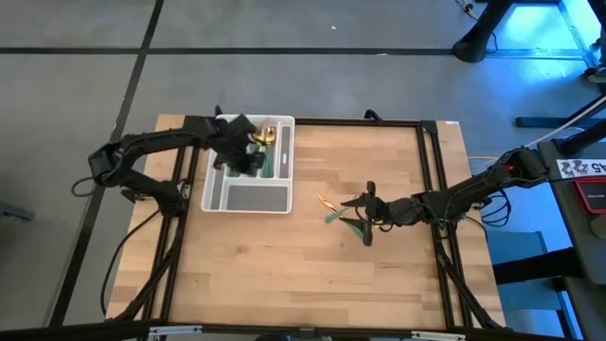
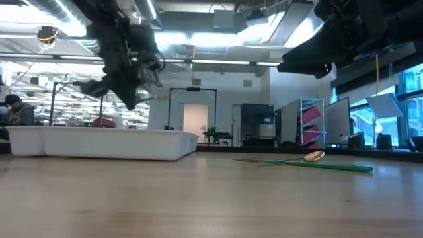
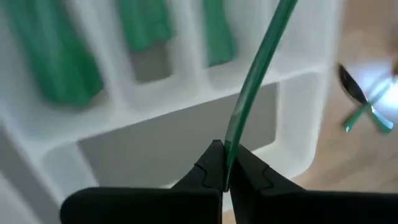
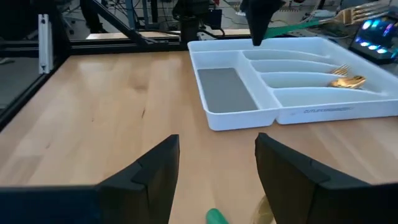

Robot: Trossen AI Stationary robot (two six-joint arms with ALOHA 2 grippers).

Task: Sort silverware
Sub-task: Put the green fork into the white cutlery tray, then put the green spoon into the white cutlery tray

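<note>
My left gripper (image 3: 225, 168) hangs over the white compartmented tray (image 1: 284, 204), shut on one piece of silverware (image 3: 249, 93) with a slim green handle. Its gold head (image 4: 356, 12) looks like a fork's. Green handles (image 3: 56, 56) and gold heads (image 4: 348, 79) lie in the tray's long slots. On the wood right of the tray rest a gold spoon (image 2: 312, 157) and a couple more pieces (image 1: 333, 210). My right gripper (image 1: 365, 213) stands open just beside these, with a green handle end (image 4: 216, 216) below its fingers. It touches nothing. My left gripper pinches the free end of the green handle (image 3: 231, 146) between its two fingertips. The fingers slant down from above. The piece sticks out sideways from the fingertips and is lifted clear above the tray.
The tray's wide grey-floored compartment (image 1: 256, 197) faces the table's near side. Black frame rails (image 1: 436, 189) run along the table's edges. Bare wood (image 1: 284, 275) lies in front of the tray and the right gripper.
</note>
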